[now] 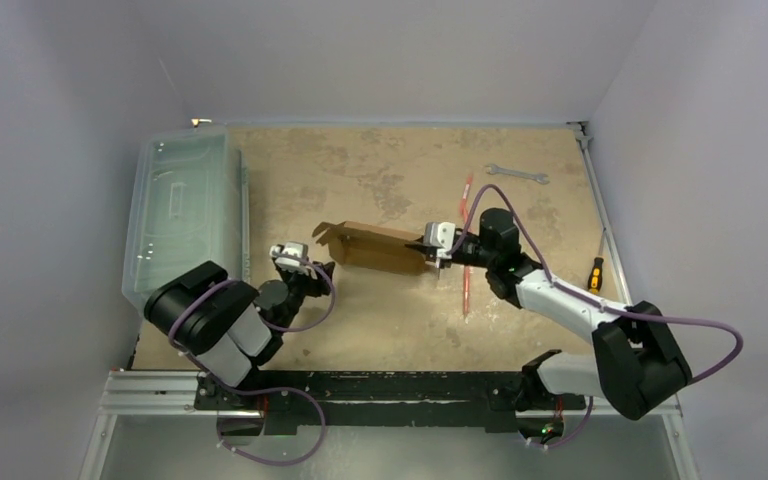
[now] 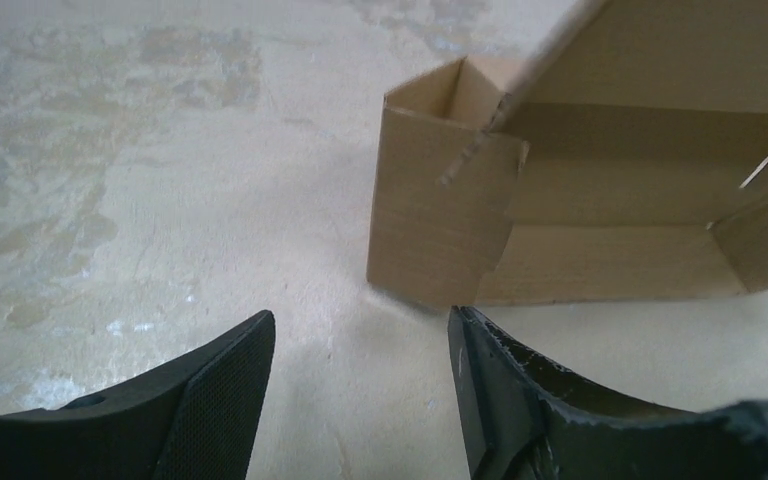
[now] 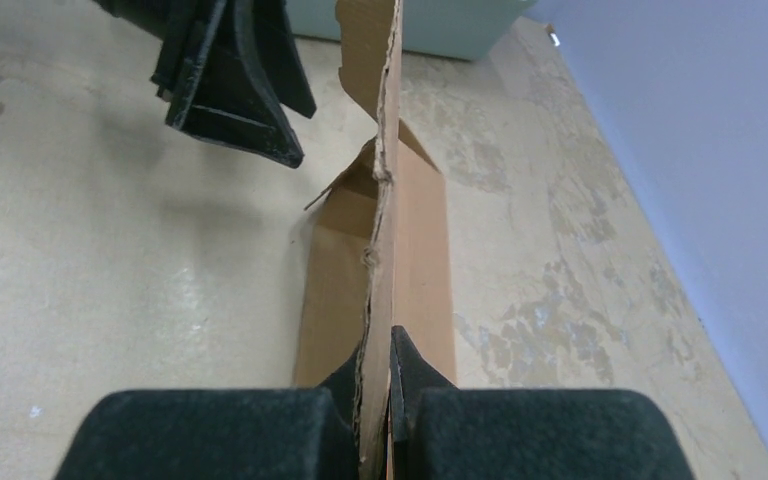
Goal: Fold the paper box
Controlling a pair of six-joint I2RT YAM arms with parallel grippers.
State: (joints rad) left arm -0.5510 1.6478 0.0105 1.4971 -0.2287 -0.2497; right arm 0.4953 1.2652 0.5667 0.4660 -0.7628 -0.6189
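Your paper box sat mid-frame in the top view: brown corrugated cardboard, half-formed, walls up, one ragged-edged panel standing upright. Your right gripper was clamped on that panel's thin edge, with both black padded fingers pressed against it. Your left gripper hung just short of the box's left corner, jaws apart and nothing between them. A clear plastic bin lay at the left of the scuffed tan table, with a wrench upper right and a screwdriver at right.

No readable text, labels or numbers appear anywhere.
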